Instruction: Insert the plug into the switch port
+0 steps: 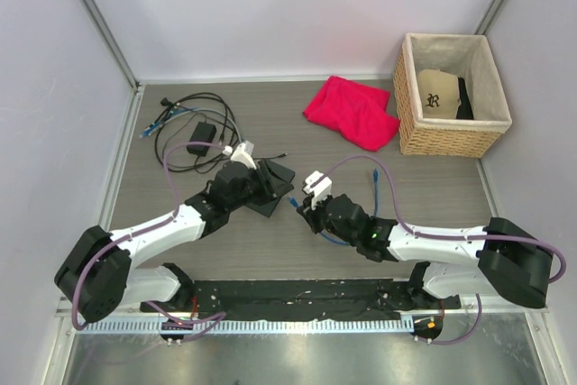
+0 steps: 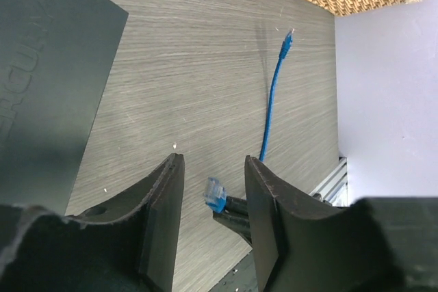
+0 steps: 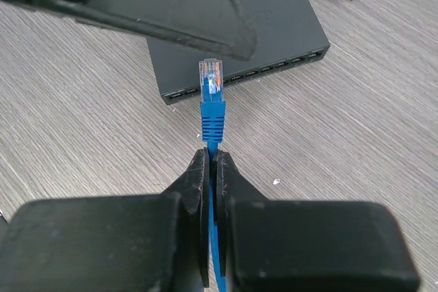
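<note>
Right wrist view: right gripper (image 3: 211, 158) clamped on thin blue ethernet cable (image 2: 274, 94) just behind boot. Clear-tipped blue plug (image 3: 211, 83) points at port row, not yet in. Risk: held by cable only, plug could swivel, miss socket, shove box. Flat dark grey rectangular switch (image 3: 274, 25) lies on wood-grain table (image 3: 82, 100), ports facing plug. Left gripper (image 2: 214, 161) partly open, empty, near switch.

We look down on the whole table (image 1: 451, 187) from high behind its near edge. Both wrist views sit low and close — the left faces far-right, the right far-left — sharing the plug (image 3: 211, 83) and switch (image 3: 239, 32).
</note>
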